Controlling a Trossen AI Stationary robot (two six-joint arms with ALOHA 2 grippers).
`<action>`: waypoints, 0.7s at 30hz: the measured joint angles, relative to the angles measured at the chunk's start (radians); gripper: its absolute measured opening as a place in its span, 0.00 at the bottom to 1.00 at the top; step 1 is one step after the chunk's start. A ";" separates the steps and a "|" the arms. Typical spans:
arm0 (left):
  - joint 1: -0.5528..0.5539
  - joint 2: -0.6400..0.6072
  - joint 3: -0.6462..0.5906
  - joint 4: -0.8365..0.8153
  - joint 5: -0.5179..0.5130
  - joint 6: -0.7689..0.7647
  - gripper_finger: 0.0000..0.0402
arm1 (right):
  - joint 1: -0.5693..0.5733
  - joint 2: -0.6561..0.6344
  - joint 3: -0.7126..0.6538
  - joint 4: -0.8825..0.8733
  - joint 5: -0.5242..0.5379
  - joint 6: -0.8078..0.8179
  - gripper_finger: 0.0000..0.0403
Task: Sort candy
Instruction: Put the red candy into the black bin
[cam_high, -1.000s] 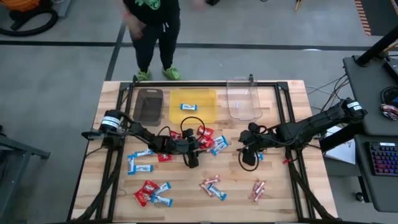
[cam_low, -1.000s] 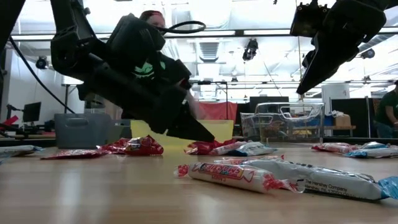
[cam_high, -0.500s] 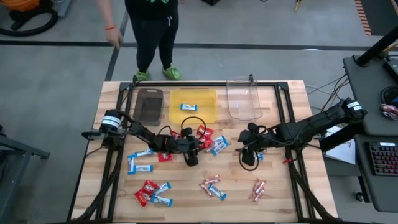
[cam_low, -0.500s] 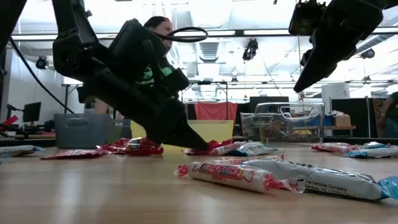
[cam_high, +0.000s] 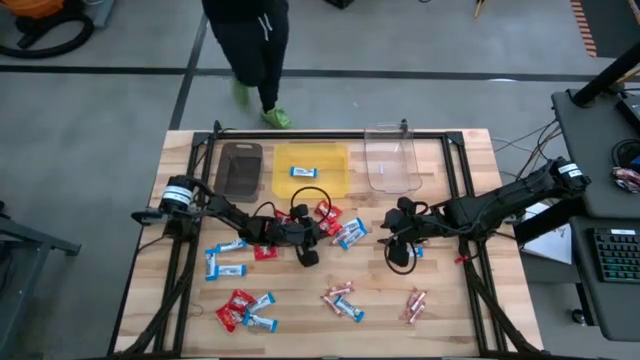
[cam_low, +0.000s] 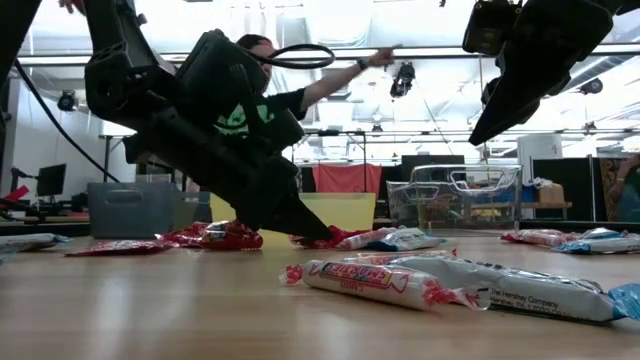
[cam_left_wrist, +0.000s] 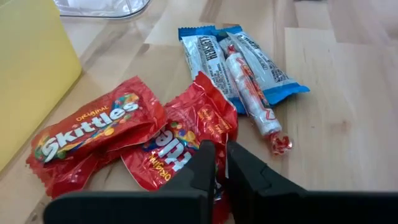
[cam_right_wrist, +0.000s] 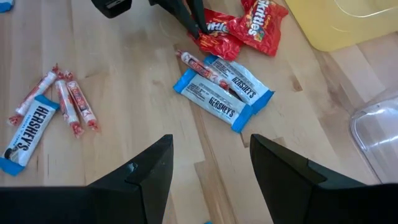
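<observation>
Candy lies scattered over the wooden table (cam_high: 450, 300), and the piece in play is a red Skittles packet (cam_left_wrist: 177, 140) whose near edge sits pinched between the tips of the left gripper (cam_left_wrist: 221, 168). Those two dark fingers are drawn together on the wrapper's corner, with only a thin slit between them. Just beyond the fingertips and to one side lies a second red packet (cam_left_wrist: 93, 134), overlapping the clamped one. On the other side of the tips two blue-and-white bars (cam_left_wrist: 214, 56) rest side by side with a slim pink stick (cam_left_wrist: 252, 96) lying across them. A yellow bin (cam_high: 311, 168) stands near the same cluster, with a brown bin (cam_high: 240, 170) and a clear bin (cam_high: 392, 160) flanking it; one blue-and-white bar (cam_high: 303, 171) lies inside the yellow one.

The right gripper (cam_right_wrist: 211, 165) hovers above the table with its fingers spread wide and nothing between them. Ahead of its tips lie the same two bars, and off to one side a group of pink sticks (cam_right_wrist: 65, 99) with another bar (cam_right_wrist: 25, 134). From the low view the clamped packet seems to touch the wood, though the arm hides much of it.

A person (cam_high: 252, 40) stands beyond the far edge of the table.
</observation>
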 joint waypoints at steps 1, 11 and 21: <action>-0.001 0.000 0.000 0.005 0.001 0.000 0.02 | 0.000 0.000 0.000 0.000 0.000 0.000 0.50; -0.005 -0.049 -0.006 -0.009 0.092 0.012 0.00 | 0.000 0.000 0.000 0.000 0.000 -0.008 0.50; -0.005 -0.184 -0.013 -0.023 0.101 0.016 0.00 | 0.000 0.000 0.000 0.001 0.000 -0.008 0.50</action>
